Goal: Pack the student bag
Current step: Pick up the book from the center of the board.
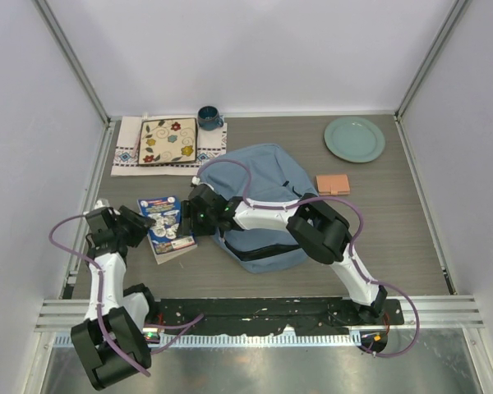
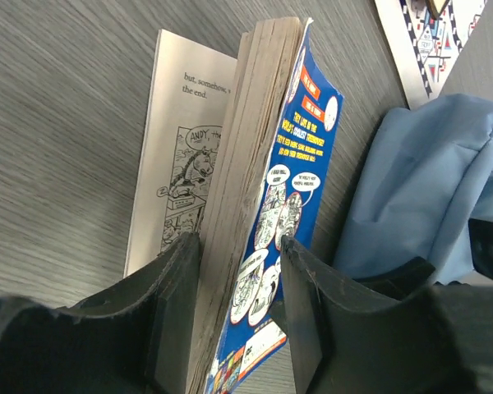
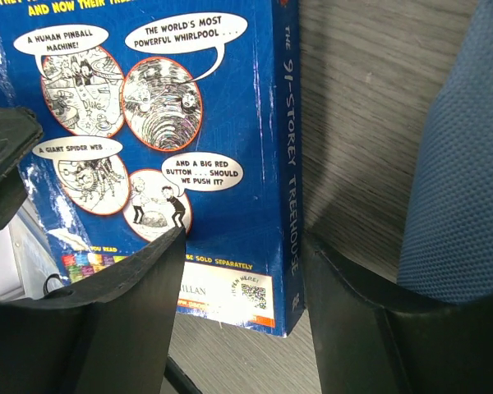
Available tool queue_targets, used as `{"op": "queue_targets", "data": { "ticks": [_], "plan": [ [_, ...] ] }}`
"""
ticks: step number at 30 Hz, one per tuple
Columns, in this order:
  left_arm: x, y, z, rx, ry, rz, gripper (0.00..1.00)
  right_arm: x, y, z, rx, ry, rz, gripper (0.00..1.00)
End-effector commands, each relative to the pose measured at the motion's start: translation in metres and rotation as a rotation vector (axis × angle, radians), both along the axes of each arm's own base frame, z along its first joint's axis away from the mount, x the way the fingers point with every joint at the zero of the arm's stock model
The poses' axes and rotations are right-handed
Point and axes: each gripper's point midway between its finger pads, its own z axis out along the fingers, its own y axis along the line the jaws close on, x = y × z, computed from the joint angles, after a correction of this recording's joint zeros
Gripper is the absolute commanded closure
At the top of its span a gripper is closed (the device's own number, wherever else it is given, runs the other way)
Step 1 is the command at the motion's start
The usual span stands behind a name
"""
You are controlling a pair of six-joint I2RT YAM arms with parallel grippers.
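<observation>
1. The student bag (image 1: 273,172) lies on the tabletop (image 1: 394,230) at centre. The right arm reaches across its near-left part.
2. The book (image 2: 248,164), a blue-covered paperback, lies just left of the student bag. We see a narrow strip of tabletop between the two.
3. The left gripper (image 2: 240,246) is closed to the thickness of the book. One finger (image 2: 177,287) presses the page block and the other bears on the blue cover. One page of the book is outside the grip.
4. The student bag lies to the right of the left gripper, near but apart from it.
5. The right gripper (image 3: 245,242) stands partly closed. Its jaws straddle the spine corner of the book's back cover. We cannot tell from this view whether the left finger (image 3: 140,295) touches the cover.
6. The student bag lies just beside the right gripper's outer finger.
</observation>
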Motion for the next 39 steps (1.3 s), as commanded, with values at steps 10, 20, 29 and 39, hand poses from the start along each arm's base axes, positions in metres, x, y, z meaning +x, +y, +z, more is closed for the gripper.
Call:
{"op": "queue_targets", "data": {
  "ticks": [10,20,29,39],
  "plan": [
    [-0.011,-0.038,-0.017,-0.195,0.098,-0.116,0.57,-0.017,0.015,0.008,0.115,0.042,0.038,0.37],
    [-0.007,-0.036,0.016,-0.165,0.031,-0.11,1.0,-0.013,0.005,0.059,0.179,-0.023,0.044,0.29],
    [-0.003,-0.054,0.138,-0.116,-0.307,-0.221,1.0,-0.014,-0.069,0.164,0.253,-0.234,-0.078,0.21],
    [-0.007,-0.1,0.225,-0.251,-0.547,-0.434,1.0,-0.034,-0.171,0.226,0.394,-0.337,-0.256,0.14]
  ]
}}
